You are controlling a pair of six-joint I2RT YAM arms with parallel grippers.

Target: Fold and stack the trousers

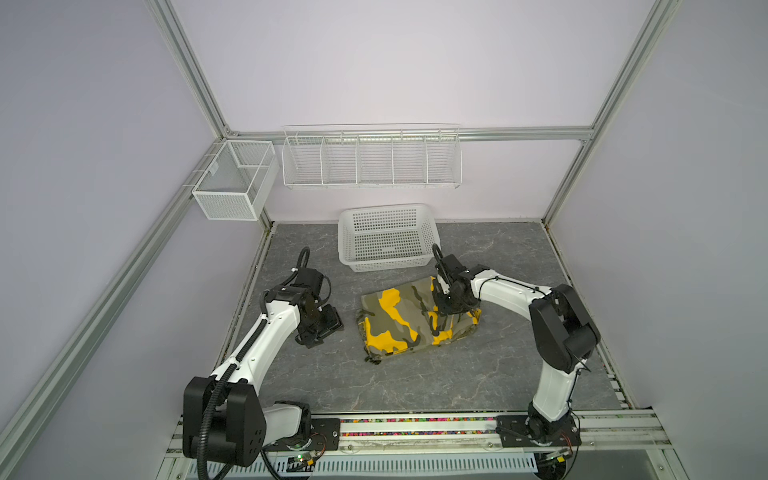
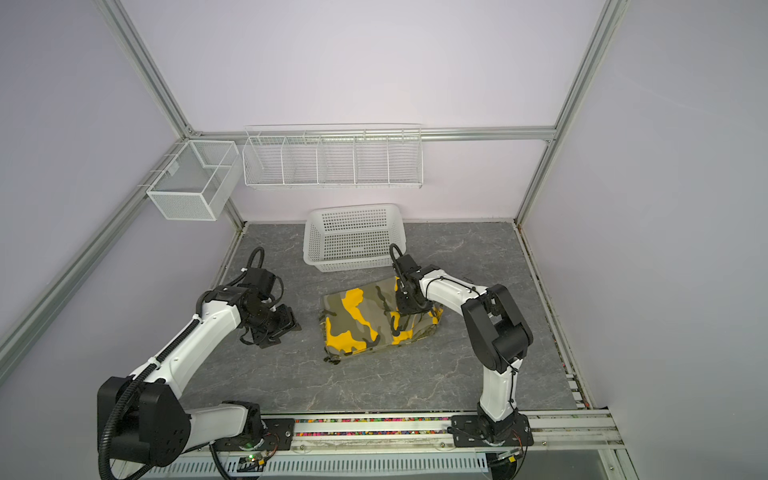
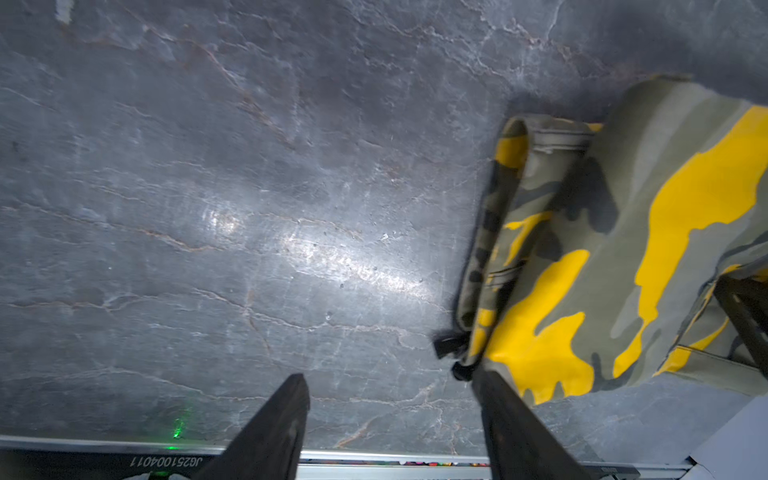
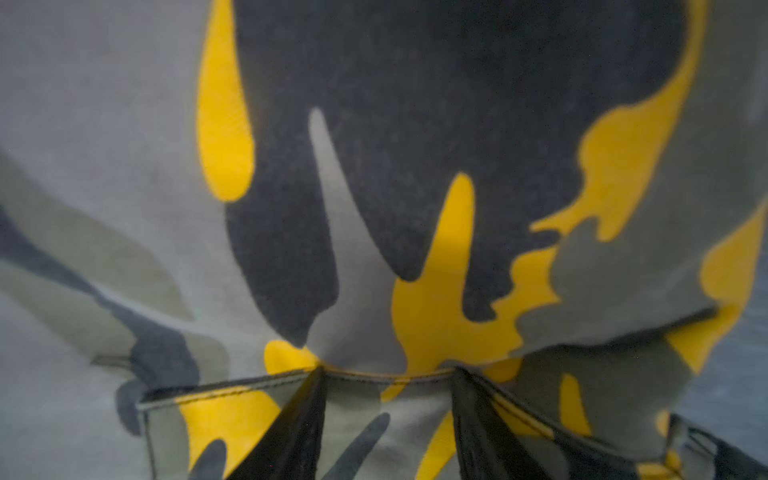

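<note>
Well, the trousers lie folded mid-table, long side running left to right. The right gripper stands half wide, tips poking the cloth. The left gripper gapes wide over bare table beside them. Behind sits a white basket (its holey sides and floor show).

Trousers on worktop, centre, slightly right. Basket behind trousers, near back wall, apart from them. Left end effector left of trousers, apart, over bare worktop. Right end effector on trousers' right rear part, touching cloth. Wire rack on back wall above basket. Mesh bin at rear left corner.
</note>
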